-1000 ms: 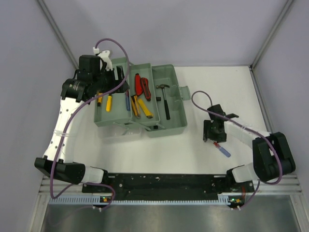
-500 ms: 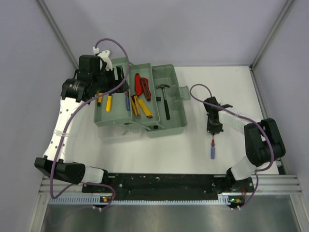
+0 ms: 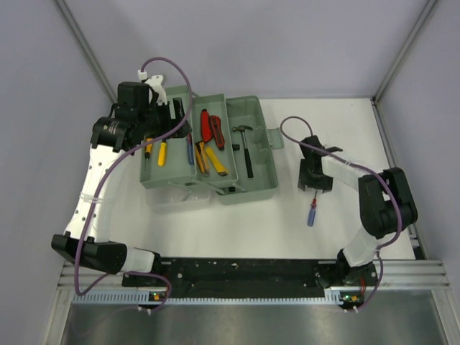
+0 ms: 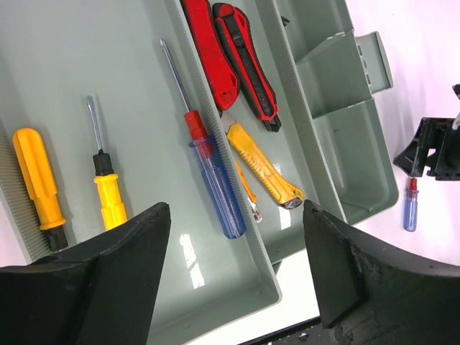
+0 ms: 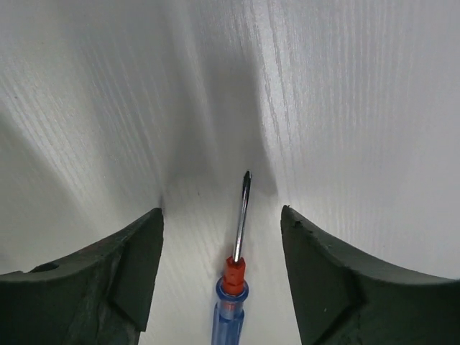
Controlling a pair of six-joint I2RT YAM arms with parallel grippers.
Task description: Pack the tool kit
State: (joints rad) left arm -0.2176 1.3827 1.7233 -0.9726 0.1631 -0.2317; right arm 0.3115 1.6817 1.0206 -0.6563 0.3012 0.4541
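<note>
Down at the near side, the white worktop [image 3: 215, 223] carries one loose tool: a blue-handled screwdriver [image 3: 311, 213] lying flat, well to the right of the toolbox [image 3: 262, 172]. Its long axis runs near to far with only a slight lean. The blue handle sits toward the arm bases, the red collar comes next, and the bare shaft points away toward the far edge.

Right over that shaft hangs the right end effector [image 5: 219, 212], released, jaws apart. In the wrist view the two dark fingers [image 5: 122, 280] stand on either side of the shaft with white worktop showing between each finger and the metal, so nothing is gripped.

Moving further out, the grey-green toolbox lies open with its tiered trays spread. A black hammer [image 3: 246, 149] lies in the right section, head toward the far edge, handle running back toward the near side. In the tray beside it a yellow utility knife lies next to a red-and-black handled tool [image 4: 248, 68]. Two yellow-handled screwdrivers [image 4: 108, 198] and a second blue one lie in the left part.

Farthest back on the left, the left end effector [image 4: 236, 215] hovers over that tray, jaws spread wide and carrying nothing
</note>
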